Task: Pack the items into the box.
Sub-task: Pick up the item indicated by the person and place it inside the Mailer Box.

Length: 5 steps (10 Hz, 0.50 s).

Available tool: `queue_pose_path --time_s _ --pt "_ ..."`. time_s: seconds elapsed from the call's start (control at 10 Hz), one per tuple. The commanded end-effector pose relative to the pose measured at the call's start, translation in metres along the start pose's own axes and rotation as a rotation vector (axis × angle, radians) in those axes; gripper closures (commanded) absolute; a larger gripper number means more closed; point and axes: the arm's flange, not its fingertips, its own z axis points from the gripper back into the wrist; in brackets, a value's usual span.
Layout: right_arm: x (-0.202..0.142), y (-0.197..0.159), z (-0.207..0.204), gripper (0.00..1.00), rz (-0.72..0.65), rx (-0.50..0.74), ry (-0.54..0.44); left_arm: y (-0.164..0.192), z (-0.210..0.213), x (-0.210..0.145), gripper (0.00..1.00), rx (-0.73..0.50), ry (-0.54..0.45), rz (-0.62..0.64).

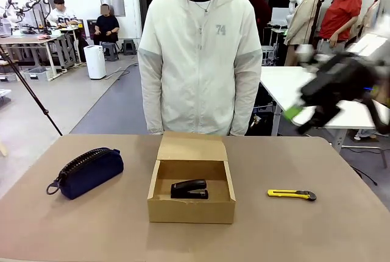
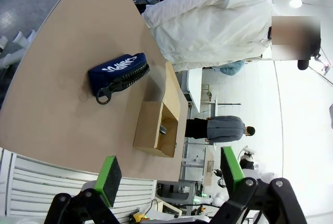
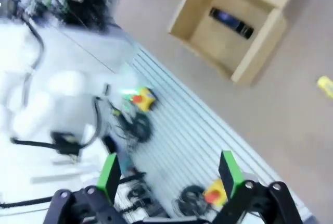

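My left hand (image 2: 169, 174) and right hand (image 3: 169, 174) are both released and empty. The stapler (image 1: 189, 189) lies in the box (image 1: 191, 212); the pouch (image 1: 88, 171) sits to its left and the utility knife (image 1: 291, 194) to its right, both on the tabletop (image 1: 274, 237). That flat knife may skid from my pinch.

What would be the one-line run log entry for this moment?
stapler: in box | pouch: on table, left of box | knife: on table, right | left gripper: open | right gripper: open
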Motion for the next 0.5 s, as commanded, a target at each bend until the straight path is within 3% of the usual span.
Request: queue_pose_path --time_s 0.0,0.2,0.3,0.4 --pt "-0.051 -0.050 0.039 0.00 -0.139 0.212 -0.344 0.000 0.001 0.000 0.00 -0.020 -0.005 -0.016" --pt "-0.106 -0.115 0.053 0.00 -0.156 0.404 -0.521 0.000 0.001 0.000 0.00 -0.020 -0.005 -0.016" --pt "-0.111 -0.138 0.044 0.00 -0.189 0.416 -0.516 0.000 0.001 0.000 0.00 -0.020 -0.005 -0.016" --pt "-0.100 -0.093 0.065 0.00 -0.204 0.291 -0.378 0.000 0.001 0.000 0.00 -0.020 -0.005 -0.016"
